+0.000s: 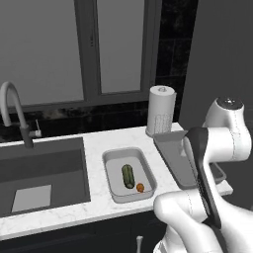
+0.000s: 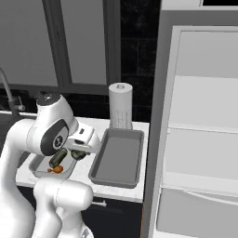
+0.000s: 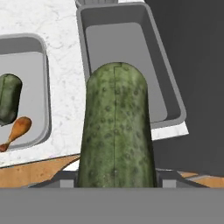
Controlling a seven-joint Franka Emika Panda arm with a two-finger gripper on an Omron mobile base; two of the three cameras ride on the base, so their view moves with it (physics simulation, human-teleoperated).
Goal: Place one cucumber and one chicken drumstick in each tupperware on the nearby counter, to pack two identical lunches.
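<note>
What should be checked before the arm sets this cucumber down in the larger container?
1. Grasp: the held cucumber stands upright out of the end effector; ok.
2. Target free: the larger tupperware has a bare floor; ok.
3. Alignment: in the hand view the cucumber's tip overlaps the larger tupperware, but the height above it cannot be judged; cannot tell.
4. First lunch: the smaller tupperware already holds a cucumber and a chicken drumstick; ok.
5. Obstacles: the paper towel roll stands behind the larger tupperware, apart from the set-down area; ok.
6. Second drumstick: none lies in the larger tupperware; not ok.
</note>
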